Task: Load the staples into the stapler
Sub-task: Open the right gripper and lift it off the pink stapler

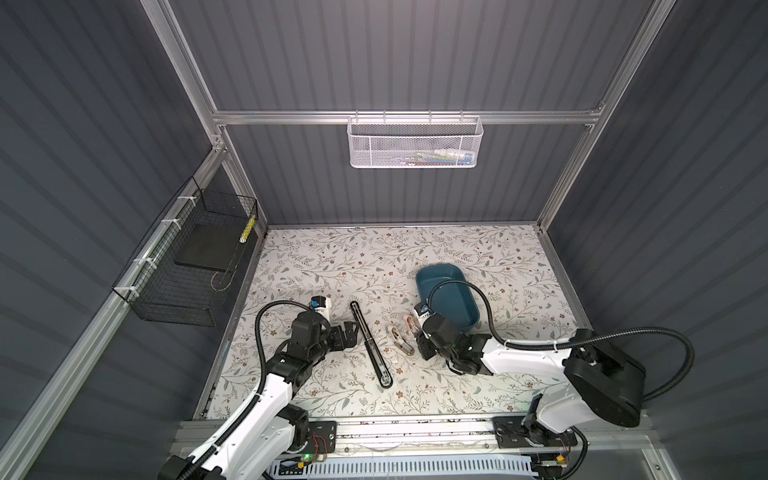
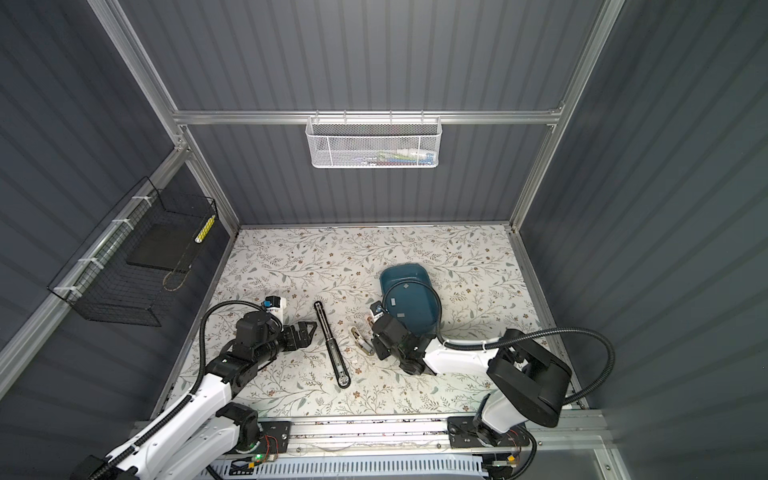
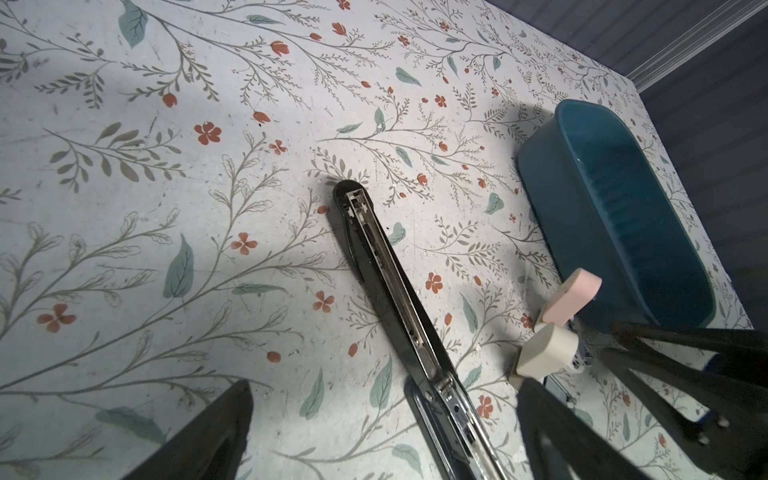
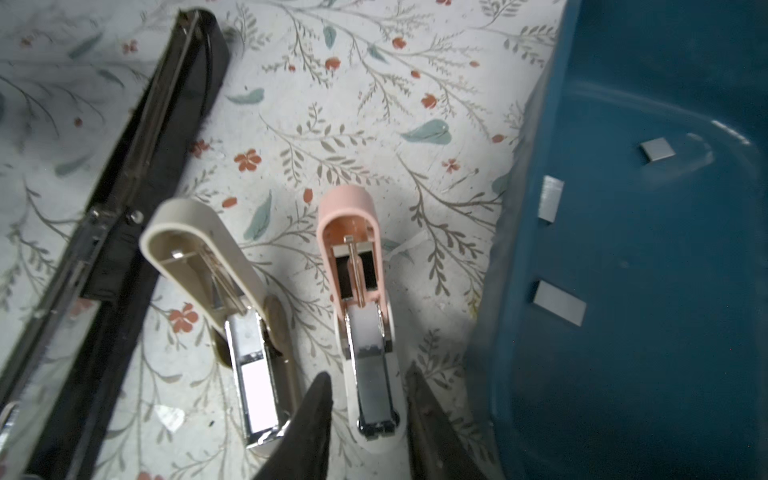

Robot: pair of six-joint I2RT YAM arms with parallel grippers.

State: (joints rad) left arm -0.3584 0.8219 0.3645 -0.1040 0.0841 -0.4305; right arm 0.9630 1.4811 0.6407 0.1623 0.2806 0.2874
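Three staplers lie opened on the floral table: a long black stapler (image 1: 371,345) (image 3: 386,266) (image 4: 137,166), a cream stapler (image 1: 401,340) (image 4: 208,257) and a pink stapler (image 1: 409,322) (image 4: 353,249). Silver staples (image 4: 559,302) (image 2: 406,286) lie loose in the blue tray (image 4: 511,291) (image 1: 419,282). A grey strip shows in the pink stapler's metal channel. My right gripper (image 4: 368,390) (image 1: 417,334) is closing, one finger on each side of the pink stapler's front end, with a gap on both sides. My left gripper (image 3: 386,384) (image 1: 353,332) is wide open beside the black stapler's middle, holding nothing.
A white mesh basket (image 1: 415,141) hangs on the back rail. A black wire basket (image 1: 195,266) is fixed to the left wall. The right arm's black cable (image 1: 478,291) arcs over the tray. The tray stands close beside the pink stapler.
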